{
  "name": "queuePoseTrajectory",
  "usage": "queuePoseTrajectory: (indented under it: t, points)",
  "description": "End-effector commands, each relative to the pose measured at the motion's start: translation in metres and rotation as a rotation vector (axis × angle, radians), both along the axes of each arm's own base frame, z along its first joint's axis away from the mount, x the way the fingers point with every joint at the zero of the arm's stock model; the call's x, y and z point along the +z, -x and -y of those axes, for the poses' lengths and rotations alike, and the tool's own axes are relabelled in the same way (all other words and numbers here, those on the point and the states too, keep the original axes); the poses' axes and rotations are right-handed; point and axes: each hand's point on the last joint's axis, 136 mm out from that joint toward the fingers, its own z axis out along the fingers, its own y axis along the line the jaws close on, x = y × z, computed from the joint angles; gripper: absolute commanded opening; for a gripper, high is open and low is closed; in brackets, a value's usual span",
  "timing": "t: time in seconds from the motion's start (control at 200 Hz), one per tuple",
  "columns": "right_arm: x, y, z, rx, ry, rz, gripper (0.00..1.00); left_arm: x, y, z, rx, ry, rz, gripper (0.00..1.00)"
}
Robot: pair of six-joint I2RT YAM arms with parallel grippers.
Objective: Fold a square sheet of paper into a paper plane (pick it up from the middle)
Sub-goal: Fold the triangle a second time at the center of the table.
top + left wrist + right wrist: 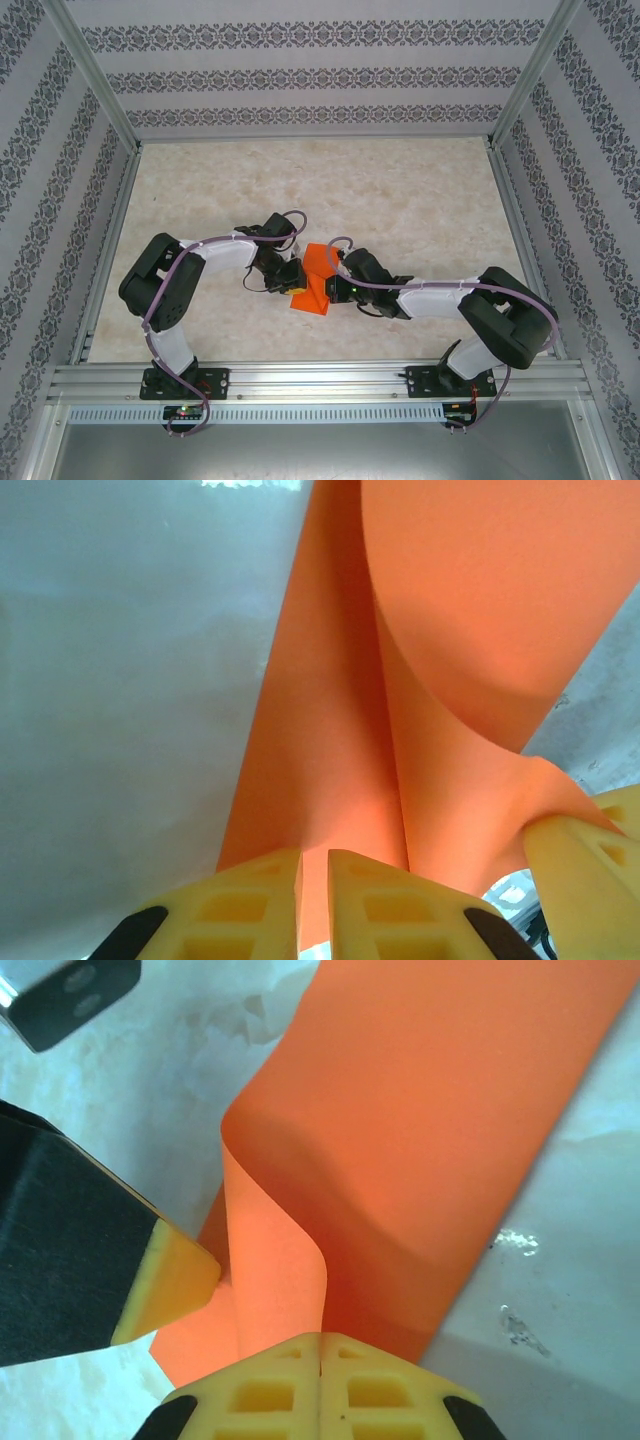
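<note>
The square sheet of paper [318,262] is bright orange, bent and folded over on itself, and lying on the table between both arms. My left gripper [293,278] meets it from the left. In the left wrist view its yellow fingertips [314,855] stand a narrow slit apart with the paper [330,730] running between them. My right gripper [335,287] comes in from the right. Its fingers [320,1338] are pressed together on a curled fold of the sheet [430,1110]. One left finger [175,1280] touches the paper's edge, and a right finger [580,870] shows beside it.
The pale marbled table [400,190] spreads behind and to both sides of the arms. Aluminium rails [320,380] line the near edge and posts stand at the corners. Patterned walls close in the back and sides.
</note>
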Motion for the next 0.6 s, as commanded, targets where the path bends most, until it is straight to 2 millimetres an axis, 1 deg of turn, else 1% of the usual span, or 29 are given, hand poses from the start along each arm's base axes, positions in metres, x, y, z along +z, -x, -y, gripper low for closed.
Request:
queuePoseTrajectory:
  t: [0.0,0.195,0.594]
  points:
    - [0.001,-0.003,0.003,0.034,0.066,0.009,0.04,0.002,-0.006,0.005,-0.027,0.002,0.036,0.16]
    - [0.007,-0.01,-0.002,0.054,0.085,0.032,0.04,0.003,-0.006,0.005,-0.029,-0.002,0.04,0.16]
    - [0.001,-0.015,-0.003,0.122,0.153,0.081,0.05,0.003,-0.006,0.001,-0.038,-0.022,0.049,0.16]
